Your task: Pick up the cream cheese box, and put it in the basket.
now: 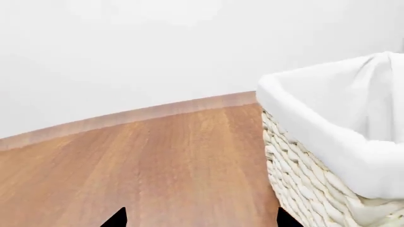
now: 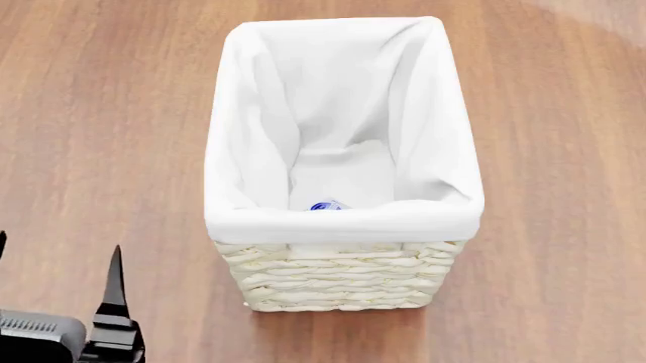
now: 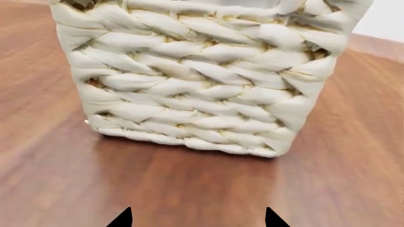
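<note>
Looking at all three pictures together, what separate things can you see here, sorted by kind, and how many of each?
Wicker basket with white liner: 1
Small box, cream cheese box, only a blue-marked corner showing inside the basket: 1
Wooden table: 1
Robot grippers, left gripper and right gripper, both open and empty: 2
Total: 5

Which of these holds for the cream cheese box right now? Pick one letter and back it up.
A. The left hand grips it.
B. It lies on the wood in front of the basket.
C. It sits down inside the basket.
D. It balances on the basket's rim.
C: in the head view a bit of the box peeks over the near rim, down inside the basket; the left hand holds nothing.
</note>
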### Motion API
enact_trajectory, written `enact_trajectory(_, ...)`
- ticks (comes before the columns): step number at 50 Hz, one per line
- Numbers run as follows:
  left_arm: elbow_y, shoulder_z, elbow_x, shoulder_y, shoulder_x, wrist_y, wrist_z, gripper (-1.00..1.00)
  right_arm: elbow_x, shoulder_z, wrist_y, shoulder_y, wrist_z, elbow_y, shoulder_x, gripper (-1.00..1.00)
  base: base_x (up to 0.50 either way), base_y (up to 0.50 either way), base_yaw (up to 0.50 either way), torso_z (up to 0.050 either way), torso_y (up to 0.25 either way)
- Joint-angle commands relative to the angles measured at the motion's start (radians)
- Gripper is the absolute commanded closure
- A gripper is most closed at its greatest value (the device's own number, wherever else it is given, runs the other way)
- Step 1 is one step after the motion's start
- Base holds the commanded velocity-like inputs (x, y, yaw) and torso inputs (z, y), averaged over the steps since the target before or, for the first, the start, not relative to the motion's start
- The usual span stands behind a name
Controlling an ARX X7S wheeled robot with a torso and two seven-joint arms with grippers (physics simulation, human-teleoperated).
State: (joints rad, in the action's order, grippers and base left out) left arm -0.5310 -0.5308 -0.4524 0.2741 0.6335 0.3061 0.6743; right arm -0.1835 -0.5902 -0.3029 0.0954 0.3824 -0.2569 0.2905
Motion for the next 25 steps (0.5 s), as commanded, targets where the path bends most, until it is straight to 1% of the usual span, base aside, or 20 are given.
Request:
enact_trajectory(1,-0.275,0.001,0.087,-0.086,0.090,0.033,0.111,-1.00,-0.003,-0.002,-0.002,-0.015,0.005,0.033,0.011,-1.00,0.00,0.00,0.00,0.000,0.000)
enact_trajectory(7,-0.273,-0.017,0.115,-0.092,0.090,0.020,0.107,-1.00,-0.006,-0.001,-0.006,-0.021,0.007,0.046,0.017,-1.00,0.00,0.00,0.00,0.000,0.000)
enact_trajectory(11,-0.158,-0.020,0.086,-0.062,0.055,0.001,0.067,-1.00,-0.006,-0.002,-0.010,-0.019,0.005,0.038,0.014,-1.00,0.00,0.00,0.00,0.000,0.000)
enact_trajectory(12,-0.091,-0.024,0.072,-0.041,0.033,-0.005,0.043,-1.00,-0.006,-0.003,-0.010,-0.015,0.005,0.031,0.012,-1.00,0.00,0.00,0.00,0.000,0.000)
enact_trajectory(16,0.046,-0.033,0.039,-0.002,-0.014,-0.022,-0.013,-1.00,-0.008,-0.003,-0.009,-0.014,0.005,0.031,0.013,-1.00,0.00,0.00,0.00,0.000,0.000)
enact_trajectory(20,0.146,-0.049,0.034,0.017,-0.050,-0.045,-0.052,-1.00,-0.009,-0.004,-0.011,-0.012,0.004,0.027,0.012,-1.00,0.00,0.00,0.00,0.000,0.000)
enact_trajectory(25,0.203,-0.064,0.038,0.010,-0.071,-0.074,-0.075,-1.00,-0.008,-0.005,-0.009,-0.011,0.005,0.030,0.013,-1.00,0.00,0.00,0.00,0.000,0.000)
